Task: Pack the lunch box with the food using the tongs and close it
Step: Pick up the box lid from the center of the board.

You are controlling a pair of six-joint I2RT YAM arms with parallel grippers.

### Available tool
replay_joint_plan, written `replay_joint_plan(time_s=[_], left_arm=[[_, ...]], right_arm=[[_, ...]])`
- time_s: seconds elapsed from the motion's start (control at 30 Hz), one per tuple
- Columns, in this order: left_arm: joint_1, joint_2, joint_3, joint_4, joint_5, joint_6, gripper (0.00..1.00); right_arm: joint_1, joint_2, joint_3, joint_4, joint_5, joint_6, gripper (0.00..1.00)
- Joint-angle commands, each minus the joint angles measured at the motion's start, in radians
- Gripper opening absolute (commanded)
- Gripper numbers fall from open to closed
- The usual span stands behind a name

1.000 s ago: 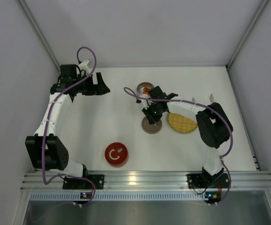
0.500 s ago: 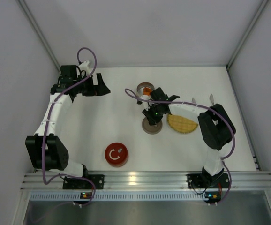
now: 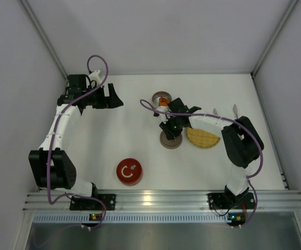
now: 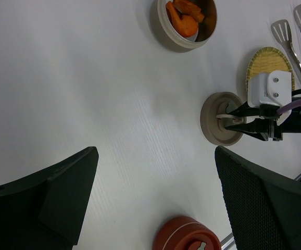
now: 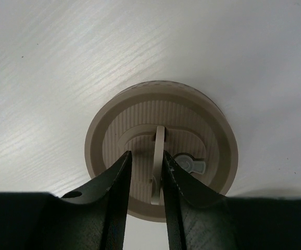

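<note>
Overhead, white table [image 3: 140,112], grey walls [image 3: 161,31]; left claw [image 3: 117,98] spread, right claw [image 5: 147,172] parted astride lid tab [image 5: 159,156].

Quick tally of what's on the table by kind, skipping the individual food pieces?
open tin with food: 1
beige lid: 1
red tin: 1
plate: 1
tongs: 1
Total: 5
</note>
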Motion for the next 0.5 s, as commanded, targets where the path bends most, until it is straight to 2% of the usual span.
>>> replay_joint_plan(time_s=[0.0, 0.13, 0.4, 0.47], left_arm=[[0.002, -0.027, -0.018, 0.035, 0.025, 0.008, 0.98], [0.001, -0.027, -0.024, 0.036, 0.031, 0.012, 0.98], [0.001, -0.026, -0.035, 0.042, 0.037, 0.009, 0.98], [0.002, -0.027, -0.038, 0.045, 0.04, 0.009, 0.98]], right_arm=[[-0.014, -0.024, -0.016, -0.01, 0.052, -0.011, 0.29], [-0.017, -0.035, -0.019, -0.001, 0.064, -0.005, 0.28], [-0.021, -0.039, -0.003, 0.006, 0.053, 0.0, 0.18], [-0.025, -0.035, 0.003, -0.001, 0.042, 0.003, 0.18]])
